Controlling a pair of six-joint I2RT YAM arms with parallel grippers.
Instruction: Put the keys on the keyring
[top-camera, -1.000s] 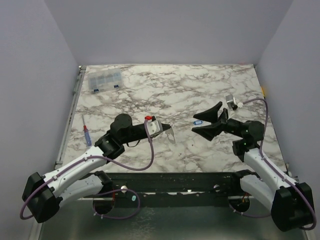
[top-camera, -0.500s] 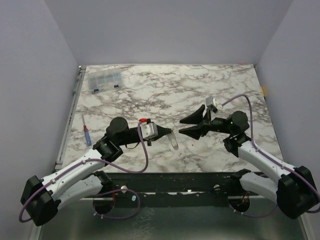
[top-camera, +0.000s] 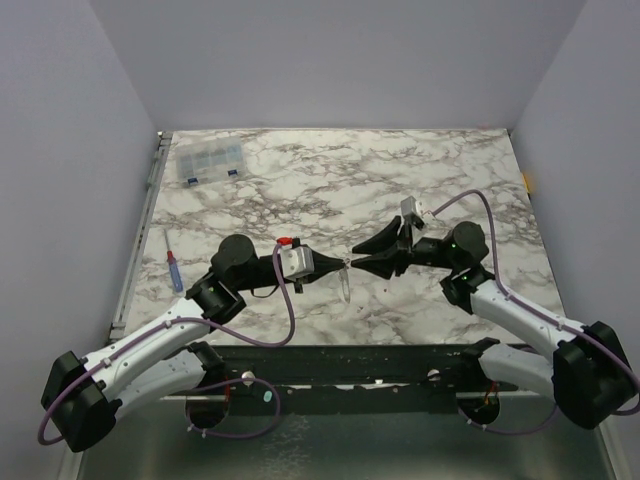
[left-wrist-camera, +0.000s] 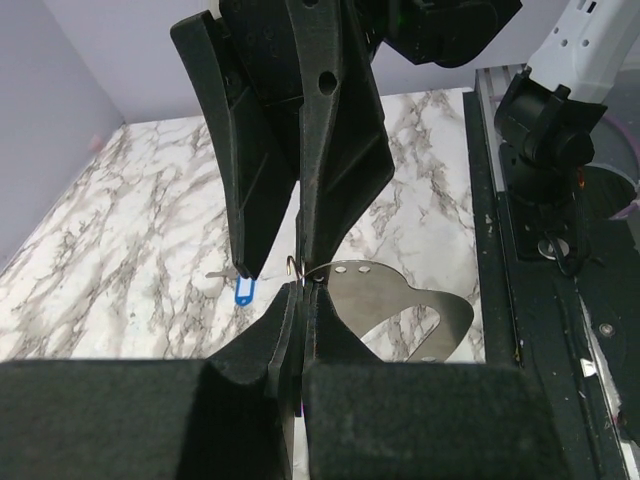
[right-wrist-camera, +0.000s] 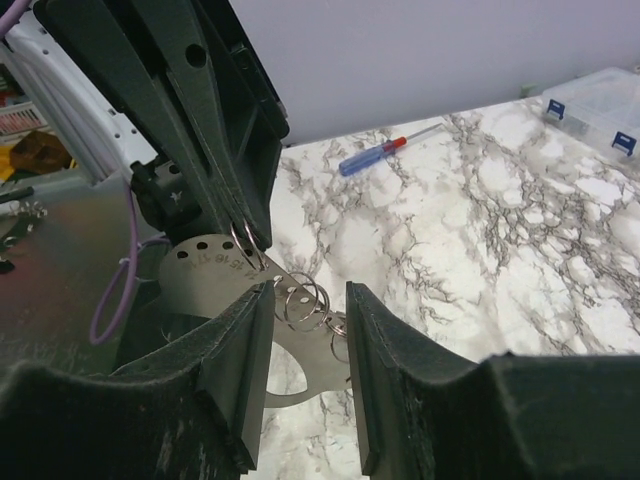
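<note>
My left gripper (top-camera: 338, 264) (left-wrist-camera: 302, 288) is shut on a small wire ring at the edge of a flat silver metal plate (left-wrist-camera: 400, 305) (right-wrist-camera: 205, 275) with punched holes, held above the table. Several small linked rings (right-wrist-camera: 305, 295) hang from the plate. My right gripper (top-camera: 356, 257) (right-wrist-camera: 305, 300) is open, tip to tip with the left one, its fingers (left-wrist-camera: 265, 150) either side of those rings without closing on them. The keyring's blue tag (left-wrist-camera: 245, 291) lies on the marble beyond, with a small grey key-like piece (left-wrist-camera: 218, 277) beside it. Both are hidden in the top view.
A clear compartment box (top-camera: 210, 160) (right-wrist-camera: 600, 100) stands at the far left corner. A blue-handled screwdriver (top-camera: 174, 270) (right-wrist-camera: 372, 155) lies near the left edge. The black base rail (top-camera: 380, 360) runs along the table's near edge.
My right gripper has swung left, away from the blue tag, and now brackets the rings at the left gripper's tip. The left gripper moved slightly toward the near edge, still holding the plate.
</note>
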